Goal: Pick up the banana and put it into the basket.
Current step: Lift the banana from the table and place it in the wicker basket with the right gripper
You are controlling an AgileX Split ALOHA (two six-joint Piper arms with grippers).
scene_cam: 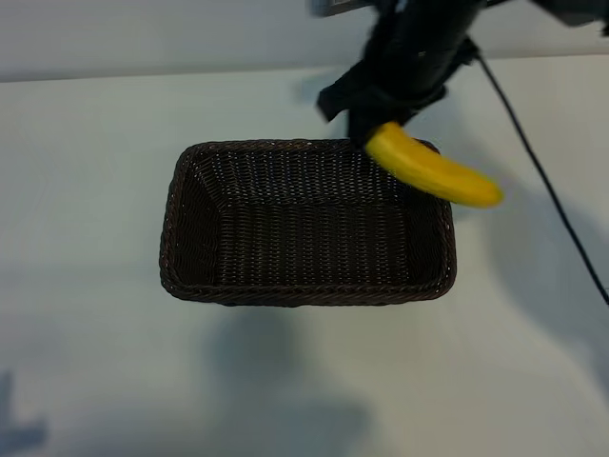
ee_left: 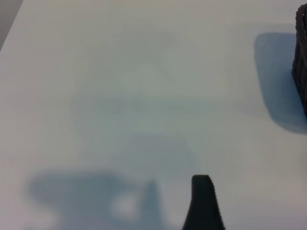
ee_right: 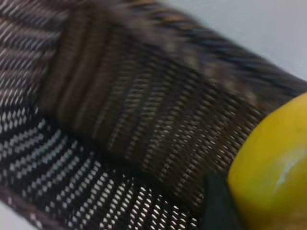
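The right tool (scene_cam: pixel 373 133) hangs above the far right corner of the basket (scene_cam: pixel 190 181), its fingers clamped on one end of the banana (scene_cam: pixel 433 168). The banana is off the worktop (scene_cam: pixel 86 362) and slants away from the tool, its free end reaching out past the basket's right rim and over the bare worktop beyond. The gripped end sits above the far rim, so the fruit crosses that corner rather than hanging over the basket's middle.

In the right wrist view the banana (ee_right: pixel 271 172) fills one corner, with the basket's woven wall and floor (ee_right: pixel 96 158) close beneath and a strip of pale worktop (ee_right: pixel 268 33) beyond the rim.

The basket stands near the middle of the worktop, long sides running left to right, with nothing in it. Its rim is unbroken all round and its sloping walls leave a wide, open floor. Bare worktop surrounds it on every side, with most room in front and to the left. A dark cable (scene_cam: pixel 542 171) runs down the right side of the worktop, well apart from the basket.

The left tool shows only in its own wrist view, where one dark finger (ee_left: pixel 204 203) stands over empty worktop with nothing between its fingers; they stand wide apart. The basket's edge (ee_left: pixel 302 72) is only just in that view.
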